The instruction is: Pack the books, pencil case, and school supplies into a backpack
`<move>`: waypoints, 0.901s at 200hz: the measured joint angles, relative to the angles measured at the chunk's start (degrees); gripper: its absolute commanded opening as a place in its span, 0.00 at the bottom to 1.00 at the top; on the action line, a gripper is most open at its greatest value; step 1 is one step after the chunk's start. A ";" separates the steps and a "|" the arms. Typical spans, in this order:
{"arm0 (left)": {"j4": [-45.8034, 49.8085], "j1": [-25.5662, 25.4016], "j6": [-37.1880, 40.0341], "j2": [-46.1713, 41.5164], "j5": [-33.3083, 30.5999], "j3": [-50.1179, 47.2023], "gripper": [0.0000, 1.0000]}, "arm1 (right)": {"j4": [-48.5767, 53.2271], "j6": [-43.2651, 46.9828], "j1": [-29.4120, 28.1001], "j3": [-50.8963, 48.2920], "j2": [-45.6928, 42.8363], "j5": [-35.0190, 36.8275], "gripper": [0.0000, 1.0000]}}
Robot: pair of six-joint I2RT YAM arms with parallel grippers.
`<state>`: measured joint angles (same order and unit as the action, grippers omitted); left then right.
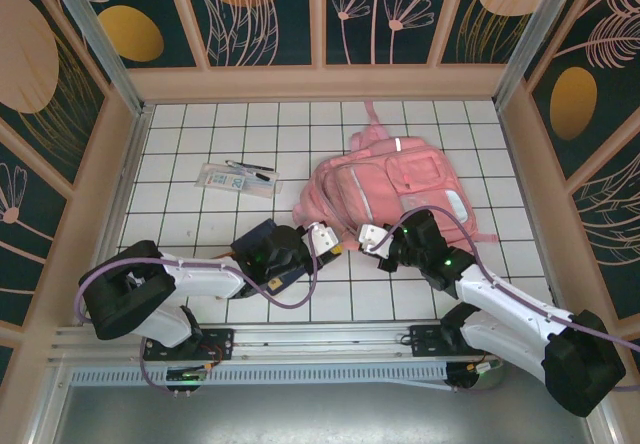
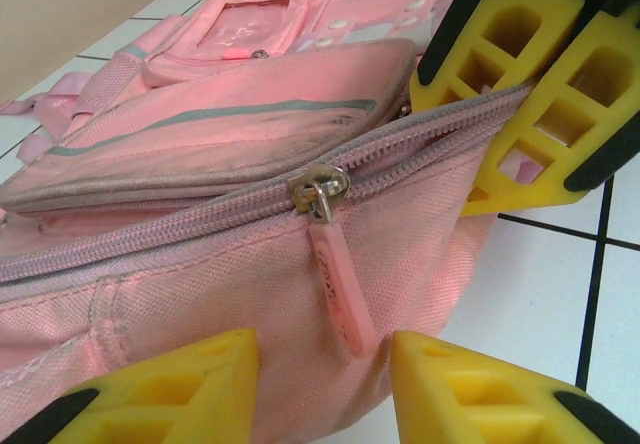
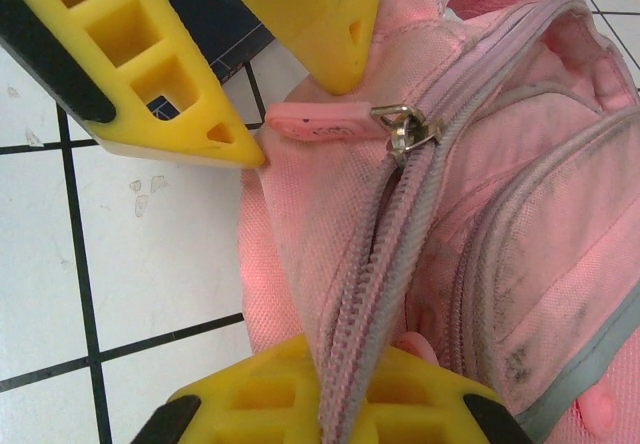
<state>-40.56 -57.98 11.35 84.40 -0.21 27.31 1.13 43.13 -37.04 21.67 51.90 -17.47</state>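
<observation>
**Current state**

- The left pincer (image 2: pixel 320 352) is nearest the left wrist camera. Its two yellow fingers are spread, with the pink zip pull tab (image 2: pixel 336 286) hanging between them. No contact with either finger is evident.
- The tab hangs from the metal slider (image 2: pixel 320 189) on the main zip of the backpack (image 1: pixel 400 179).
- The right pincer (image 2: pixel 530 94) is pressed together on the backpack's zip seam, a short way along from the slider, and pins the fabric.
- The backpack lies flat on the tiled counter (image 1: pixel 180 144), right of centre.

**Progress**

- Judged from the layout, no item is packed. The work is at the opening step.
- The zip is closed on one side of the slider. Toward the right pincer it looks slightly parted.

**Items outside the backpack**

- The pencil case (image 1: pixel 235 179) lies to the left of the backpack, well apart from it.
- The loose pens (image 1: pixel 252 168) lie along its far edge.
- The blue book (image 1: pixel 260 236) lies near the backpack's lower left corner.

**Obstructions**

- The left arm lies over part of the blue book. It will probably have to clear away before the book can be lifted.
- The closed main compartment blocks all loading.
</observation>
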 measured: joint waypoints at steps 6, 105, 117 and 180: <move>-0.09 0.00 0.00 0.07 0.07 0.00 0.37 | 0.00 0.00 0.00 0.00 0.00 0.00 0.00; -2.93 0.00 -1.81 2.47 2.54 1.73 0.22 | -0.04 -0.02 0.20 0.00 -0.02 -0.20 0.00; -2.95 0.00 -2.05 2.45 2.54 2.01 0.21 | -0.04 -0.02 0.20 0.00 -0.02 -0.22 0.00; -4.68 0.00 -7.15 2.45 0.33 2.14 0.26 | -0.07 0.00 -0.15 0.00 -0.02 -0.17 0.00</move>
<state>-45.23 -57.98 4.21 86.85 0.12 29.45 1.06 43.13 -37.19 21.67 51.88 -17.65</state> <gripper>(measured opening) 0.261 0.066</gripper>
